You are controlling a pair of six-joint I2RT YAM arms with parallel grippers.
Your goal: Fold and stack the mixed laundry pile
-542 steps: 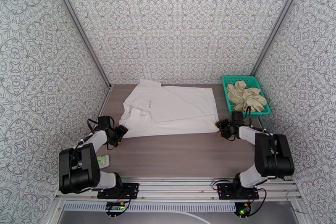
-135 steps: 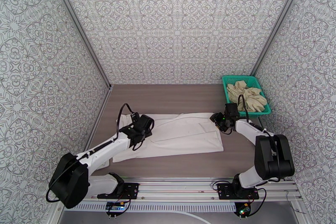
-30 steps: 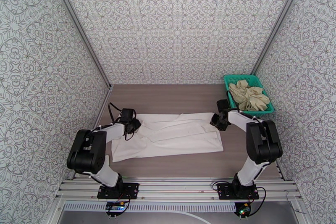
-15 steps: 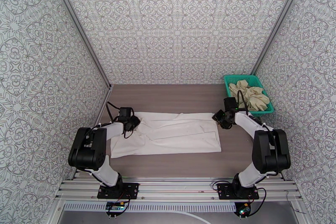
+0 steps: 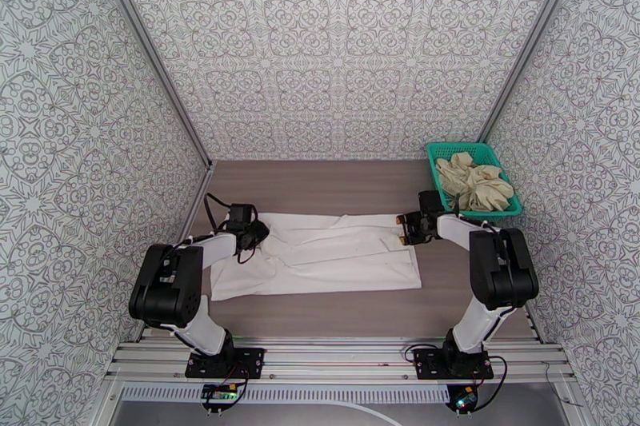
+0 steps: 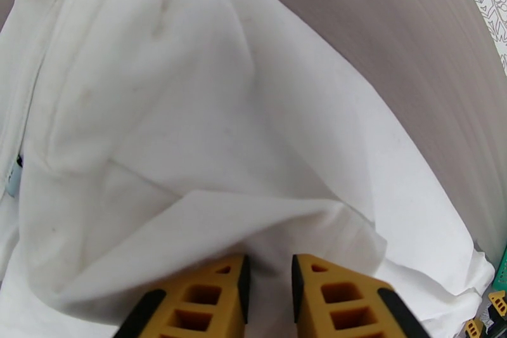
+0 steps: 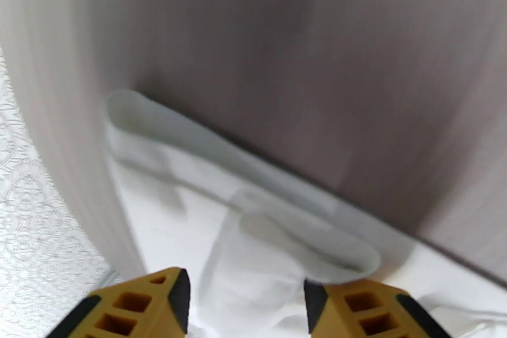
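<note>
t-shirt [image 5: 320, 256] fold pinched in left fingers [image 6: 203, 298], right fingers [image 7: 142, 307] apart above its edge

The soft white cloth T-shirt [image 5: 320, 256] lies plain on the grey-brown wood-grain tabletop [image 5: 320, 188]. To its right, a teal plastic mesh basket [image 5: 456, 146] holds a crumpled beige cloth garment [image 5: 476, 184]. Behind it, grey-on-white ornamental tracery covers the flat wall panels [image 5: 336, 44].

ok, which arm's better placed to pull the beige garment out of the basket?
Right: the right tool is open and close to the basket with the beige garment. The left tool is at the far end of the T-shirt, apparently pinching it.
</note>
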